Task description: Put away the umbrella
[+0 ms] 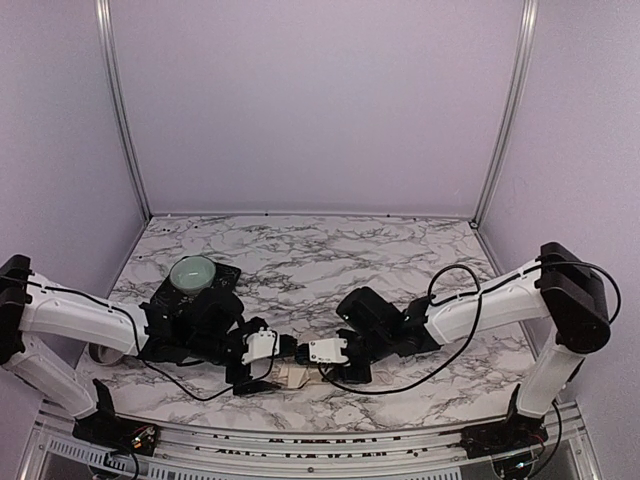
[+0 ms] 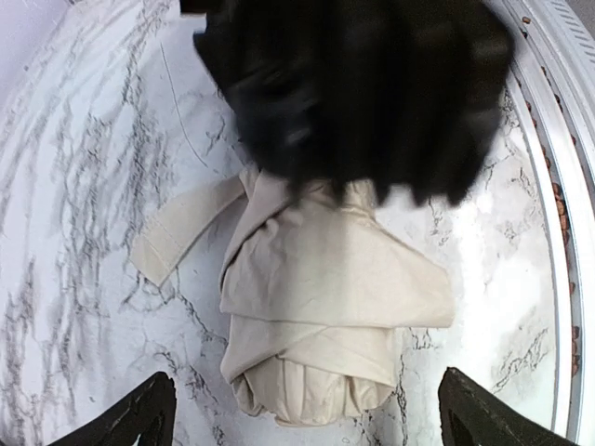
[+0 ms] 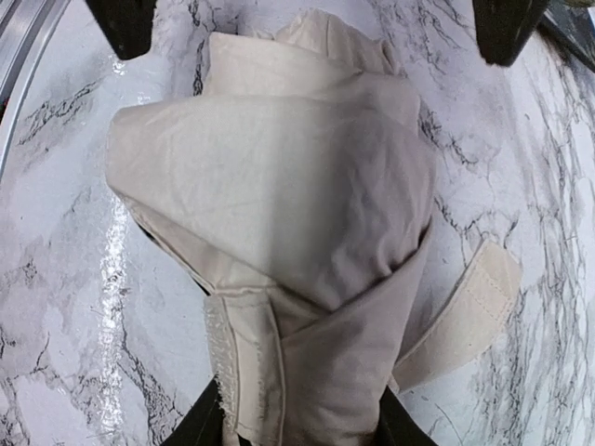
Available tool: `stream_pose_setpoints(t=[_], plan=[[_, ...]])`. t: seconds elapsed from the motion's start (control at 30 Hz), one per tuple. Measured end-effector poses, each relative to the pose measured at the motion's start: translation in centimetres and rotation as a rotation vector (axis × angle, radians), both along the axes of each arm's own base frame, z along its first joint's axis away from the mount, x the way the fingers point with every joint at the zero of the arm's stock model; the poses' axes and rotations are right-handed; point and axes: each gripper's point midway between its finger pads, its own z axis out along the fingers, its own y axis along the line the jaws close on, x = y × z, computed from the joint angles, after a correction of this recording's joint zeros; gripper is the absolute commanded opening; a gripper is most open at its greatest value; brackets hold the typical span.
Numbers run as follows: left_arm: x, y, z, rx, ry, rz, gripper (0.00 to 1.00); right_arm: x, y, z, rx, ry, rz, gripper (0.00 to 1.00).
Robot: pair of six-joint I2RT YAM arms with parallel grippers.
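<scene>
Left claw [image 2: 307, 395] is spread wide. In the left wrist view its two black fingertips [image 2: 153, 409] sit at 7 and 5 o'clock of the frame, clear of the fabric on both sides. Right claw [image 3: 297, 423] is pinching the umbrella [image 3: 279, 186]. In the right wrist view its fingers press against both flanks of the cream bundle at 6 o'clock of the frame.

Umbrella location: folded into a cream-beige bundle, lying flat on the marble table [image 1: 400, 250]. In the top view it is at 6 o'clock of the table, close to the near edge. The two claws face each other across it, the left claw at the bundle's 9 o'clock and the right claw at its 3 o'clock.

Strap [image 2: 177, 232]: a cream tab, lying loose on the marble at the bundle's 10 o'clock in the left wrist view. The fabric is wrapped unevenly, with slack folds.

Pale green bowl [image 1: 193, 272]: seated on a black base [image 1: 225, 275] at 9 o'clock of the table, apart from the umbrella.
</scene>
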Motion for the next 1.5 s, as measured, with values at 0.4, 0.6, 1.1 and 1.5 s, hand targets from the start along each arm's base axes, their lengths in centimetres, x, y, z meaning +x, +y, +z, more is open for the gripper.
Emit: stream_pose_setpoints(t=[0.4,0.6,1.1,1.5], plan=[[-2.9,-3.4,2.3,0.025,-0.416,-0.147,0.95,0.9,0.0,-0.2,0.049,0.239,-0.037,0.15],[-0.4,-3.5,-0.9,0.141,-0.442,-0.143,0.92,1.0,0.0,-0.3,0.091,0.369,-0.026,0.15],[3.9,-6.0,-3.5,0.234,-0.344,-0.090,0.32,2.8,-1.0,-0.1,0.161,0.553,-0.098,0.13],[4.8,-6.7,-3.5,0.237,-0.305,-0.061,0.82,3.3,-1.3,0.0,0.171,0.603,-0.149,0.13]])
